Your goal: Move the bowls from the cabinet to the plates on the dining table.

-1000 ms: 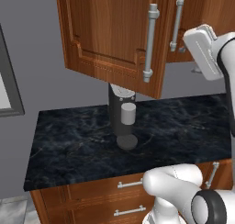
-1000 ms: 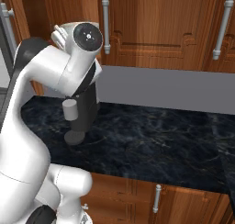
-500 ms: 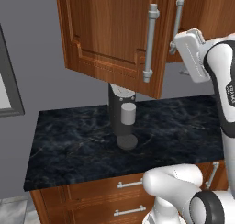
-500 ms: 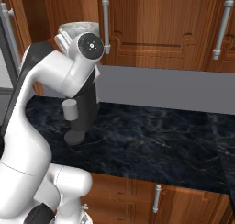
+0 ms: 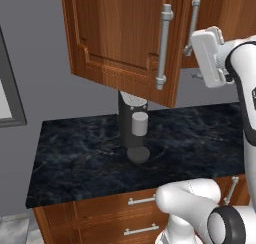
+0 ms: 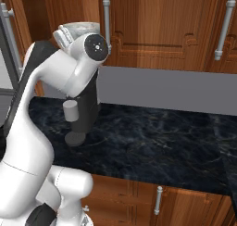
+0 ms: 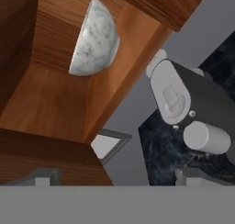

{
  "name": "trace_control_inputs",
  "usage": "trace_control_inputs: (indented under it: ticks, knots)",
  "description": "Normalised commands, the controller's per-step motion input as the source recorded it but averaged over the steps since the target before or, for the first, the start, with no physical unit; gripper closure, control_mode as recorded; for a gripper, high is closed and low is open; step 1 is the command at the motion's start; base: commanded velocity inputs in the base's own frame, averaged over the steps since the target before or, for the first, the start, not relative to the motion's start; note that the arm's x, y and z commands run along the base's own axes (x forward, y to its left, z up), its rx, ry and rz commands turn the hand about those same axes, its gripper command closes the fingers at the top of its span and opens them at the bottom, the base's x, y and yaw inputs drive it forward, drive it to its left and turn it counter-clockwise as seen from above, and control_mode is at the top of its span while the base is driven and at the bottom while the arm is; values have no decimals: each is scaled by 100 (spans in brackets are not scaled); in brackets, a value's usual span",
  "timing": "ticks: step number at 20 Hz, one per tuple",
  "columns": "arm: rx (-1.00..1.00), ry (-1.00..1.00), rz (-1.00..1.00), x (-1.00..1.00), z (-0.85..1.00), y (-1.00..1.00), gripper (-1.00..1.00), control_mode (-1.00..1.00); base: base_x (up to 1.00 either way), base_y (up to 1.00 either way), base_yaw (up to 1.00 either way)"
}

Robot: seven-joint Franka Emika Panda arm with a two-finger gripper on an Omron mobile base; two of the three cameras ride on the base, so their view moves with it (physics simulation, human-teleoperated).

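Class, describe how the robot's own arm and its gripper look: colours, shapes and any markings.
The arm has glossy white, rounded segments with dark joints and a black round cap bearing a small white dotted mark. A pale boxy hand ends it. The gripper has two small grey, blocky fingertips.

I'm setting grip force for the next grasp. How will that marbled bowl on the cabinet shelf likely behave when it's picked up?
The marbled bowl looks like rigid stone, so probably stiff and fairly heavy for its size. Its smooth, rounded wall may be slippery between the fingers; gripping the rim seems safer. Standing on the cabinet shelf, it could rock if nudged, and likely chips if dropped.
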Motion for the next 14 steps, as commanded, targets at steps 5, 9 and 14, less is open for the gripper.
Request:
trace_control_inputs:
  ticks: [5, 9, 14]
  knots:
    - [9, 0, 15, 0, 15, 7, -100, -100, 0, 0, 0]
    - [7, 1, 20, 0, 1, 14, -100, -100, 0, 0, 0]
    - [5, 0, 19, 0, 0, 25, -100, -100, 0, 0, 0]
